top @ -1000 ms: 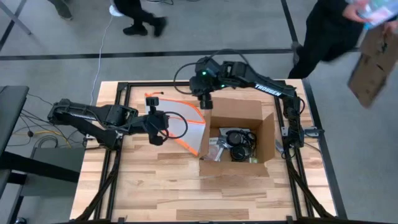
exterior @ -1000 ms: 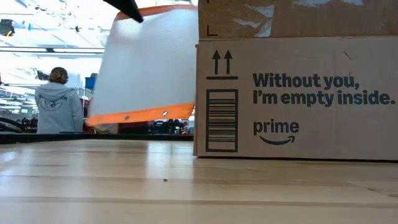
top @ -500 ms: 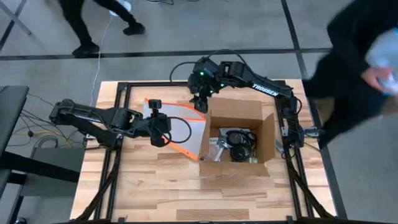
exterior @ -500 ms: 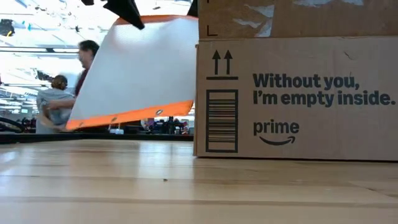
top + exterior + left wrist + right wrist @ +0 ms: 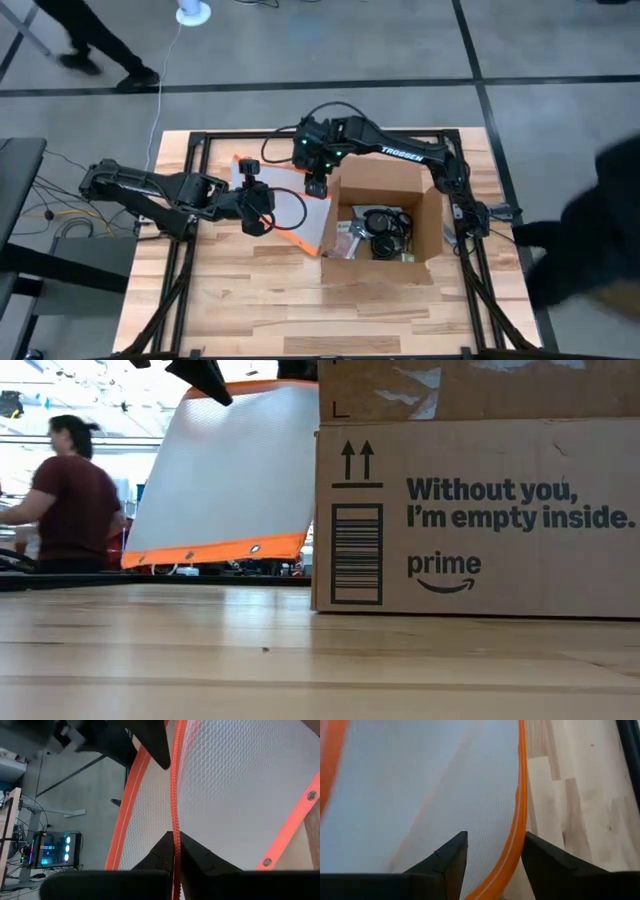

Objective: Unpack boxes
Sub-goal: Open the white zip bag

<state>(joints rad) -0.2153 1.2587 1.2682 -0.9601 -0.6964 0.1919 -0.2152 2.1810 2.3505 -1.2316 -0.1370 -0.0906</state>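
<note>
The brown cardboard box (image 5: 385, 215) is sitting open at centre right of the high view, on the wooden table (image 5: 250, 300), with dark cables and small packets lying inside it. Just left of it, a clear pouch with orange edges (image 5: 235, 470) is hanging above the table. The left gripper (image 5: 262, 212) is pinching the pouch's orange edge (image 5: 174, 785), fingers closed on it. The right gripper (image 5: 314, 184) is standing over the pouch's upper corner, fingers spread apart around its edge. A person (image 5: 65, 495) is passing at far left of the low view.
</note>
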